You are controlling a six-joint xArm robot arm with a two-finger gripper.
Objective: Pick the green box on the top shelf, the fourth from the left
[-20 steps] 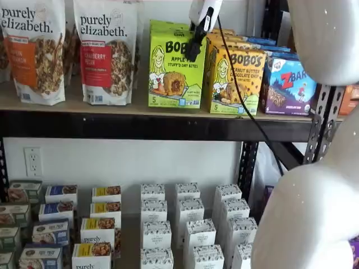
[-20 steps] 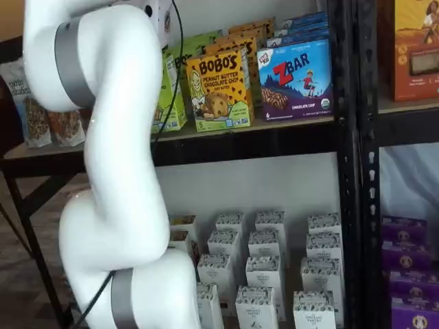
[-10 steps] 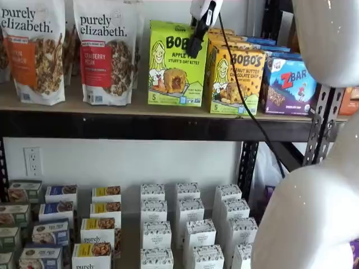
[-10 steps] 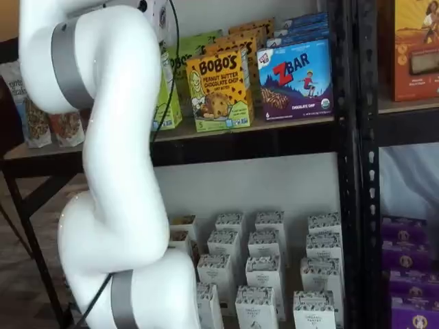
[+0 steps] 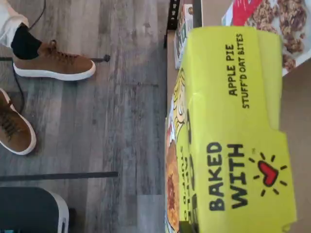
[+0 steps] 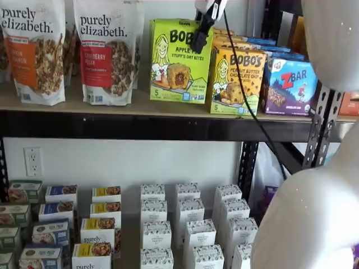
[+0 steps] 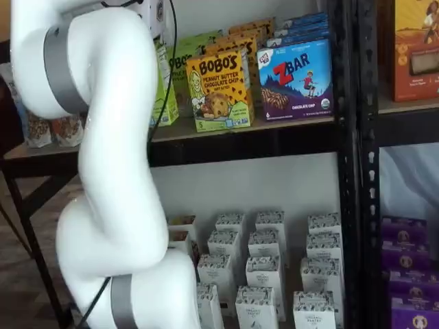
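Note:
The green box, a lime Bobo's Apple Pie carton, hangs tilted just above the top shelf, its lower edge off the board. My gripper comes down from the view's top edge, one black finger across the box's upper right front, shut on the box. The wrist view is filled by the green box, its top flap reading "BAKED WITH", with the wood floor beyond it. In a shelf view my white arm covers most of the green box; only a sliver shows.
Two granola bags stand left of the box, an orange-yellow Bobo's box and a blue Zbar box right of it. White cartons fill the lower shelf. My arm stands before the shelves. Brown shoes are on the floor.
The green box has risen off the shelf board and tipped, moving up and out toward the front together with the gripper. The neighbouring boxes have stayed put.

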